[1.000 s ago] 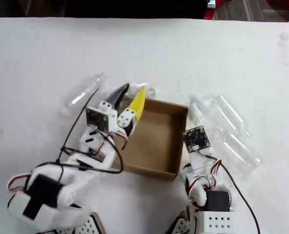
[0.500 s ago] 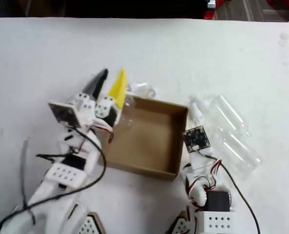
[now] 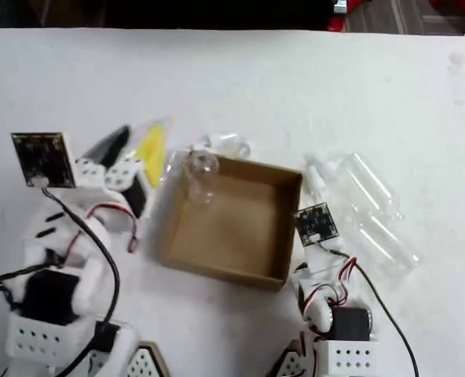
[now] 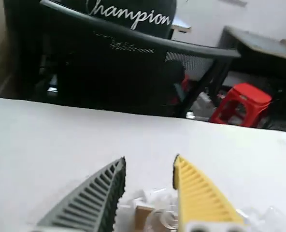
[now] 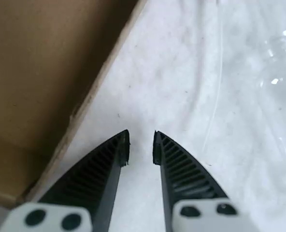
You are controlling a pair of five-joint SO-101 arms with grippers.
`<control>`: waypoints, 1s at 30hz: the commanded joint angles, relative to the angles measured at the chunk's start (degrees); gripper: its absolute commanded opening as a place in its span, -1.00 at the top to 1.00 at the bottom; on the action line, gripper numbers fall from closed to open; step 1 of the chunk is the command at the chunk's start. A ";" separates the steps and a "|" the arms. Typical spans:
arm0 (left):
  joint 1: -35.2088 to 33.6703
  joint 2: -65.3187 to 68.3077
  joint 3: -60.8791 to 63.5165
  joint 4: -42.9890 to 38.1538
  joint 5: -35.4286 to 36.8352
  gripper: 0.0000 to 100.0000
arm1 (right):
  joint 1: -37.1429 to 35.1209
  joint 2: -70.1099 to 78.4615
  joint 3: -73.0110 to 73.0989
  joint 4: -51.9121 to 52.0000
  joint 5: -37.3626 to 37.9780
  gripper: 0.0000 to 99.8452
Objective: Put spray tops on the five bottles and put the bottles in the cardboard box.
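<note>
The cardboard box (image 3: 252, 255) lies open in the middle of the table. One clear bottle (image 3: 199, 177) leans inside its far left corner. My left gripper (image 3: 134, 143) hangs left of the box, raised off the table, open and empty; its grey and yellow fingers (image 4: 201, 198) point over the far table edge. Two more clear bottles (image 3: 366, 184) (image 3: 386, 239) lie to the right of the box. Small spray tops (image 3: 226, 144) (image 3: 315, 168) lie behind the box and at its far right corner. My right gripper (image 5: 140, 145) sits low beside the box wall (image 5: 46, 72), slightly open with bare table between its tips.
A bottle's clear wall (image 5: 271, 67) lies close beside my right gripper. Beyond the far table edge stand a dark chair (image 4: 123, 53) and a red stool (image 4: 242, 101). Bare white table stretches across the far half (image 3: 295, 78).
My left arm has swung left and up, away from the box's far left corner. A clear bottle now leans in that corner. The right arm has kept still.
</note>
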 commanded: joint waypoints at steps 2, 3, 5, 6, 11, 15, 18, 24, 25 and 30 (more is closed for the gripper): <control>-9.54 7.08 -7.12 6.68 -13.54 0.68 | -0.22 -0.04 0.53 -1.01 0.26 0.87; -10.86 9.01 -7.30 6.95 -16.00 0.68 | -0.22 -0.04 0.53 -1.01 0.26 0.87; -12.70 13.76 -7.91 6.24 -20.48 0.68 | -0.22 -0.04 0.53 -1.01 0.26 0.87; -13.41 16.57 -8.97 6.07 -22.15 0.68 | -0.22 -0.04 0.53 -1.01 0.26 0.87; -14.02 32.48 -20.48 8.79 -26.81 0.68 | -0.22 -0.04 0.53 -1.01 0.26 0.87; -13.05 43.65 -29.71 8.79 -29.36 0.68 | -0.22 -0.04 0.53 -1.01 0.26 0.87; -10.59 51.91 -32.26 2.73 -32.53 0.68 | -0.22 -0.04 0.53 -1.01 0.26 0.87; -7.87 69.23 -40.09 -4.84 -38.33 0.68 | -0.22 -0.04 0.53 -1.01 0.26 0.87; -7.96 72.22 -42.73 -4.04 -38.33 0.68 | -0.22 -0.04 0.53 -1.01 0.26 0.87; -7.78 87.25 -59.34 3.43 -38.68 0.68 | -0.22 -0.04 0.53 -1.01 0.26 0.87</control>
